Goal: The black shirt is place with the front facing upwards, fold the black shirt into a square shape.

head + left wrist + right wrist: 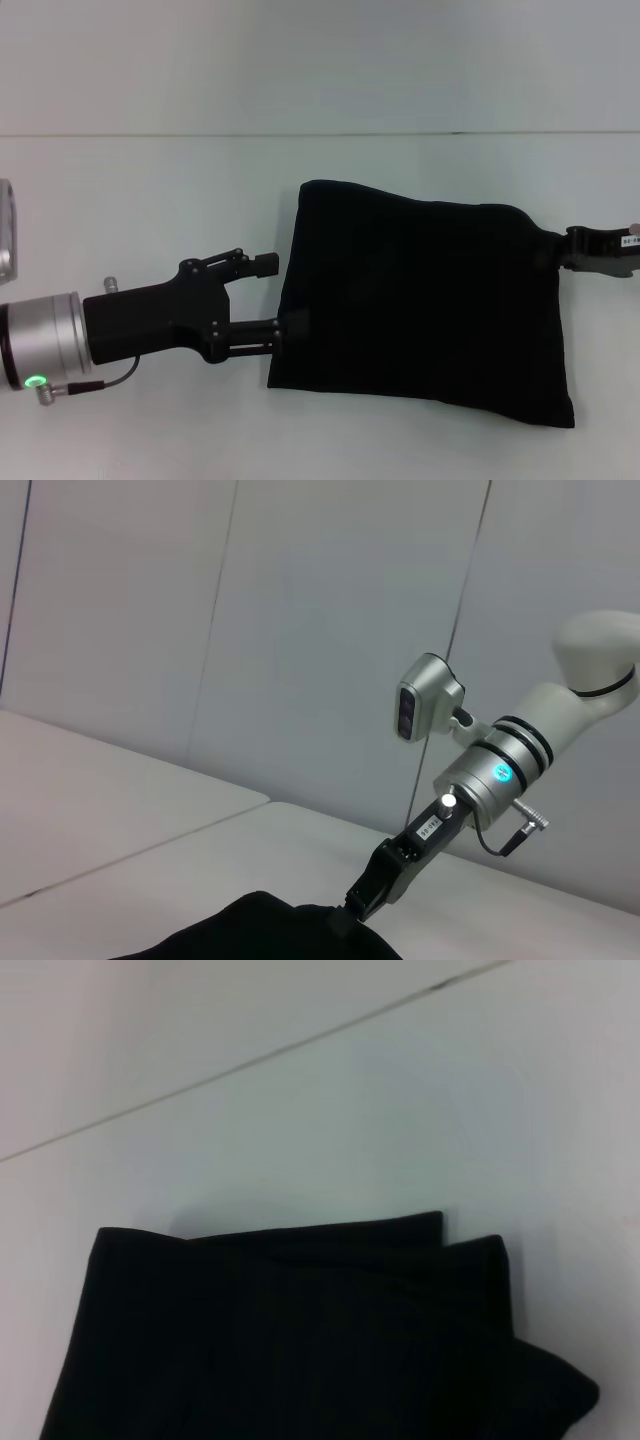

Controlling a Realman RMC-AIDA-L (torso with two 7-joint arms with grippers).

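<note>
The black shirt [425, 305] lies folded into a rough rectangle on the white counter [150, 200], with stacked edges in the right wrist view. The left end effector [285, 300] is spread open against its left edge; the right end effector [560, 250] is nearly closed on the upper right corner. Best next: square the uneven edges gently, without dragging layers apart. A pale panelled wall [250, 630] stands behind.

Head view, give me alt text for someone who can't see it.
A black shirt, folded into a rough rectangle, lies on a white table. The left claw, open, sits at its left edge; the right claw meets its upper right corner.
</note>
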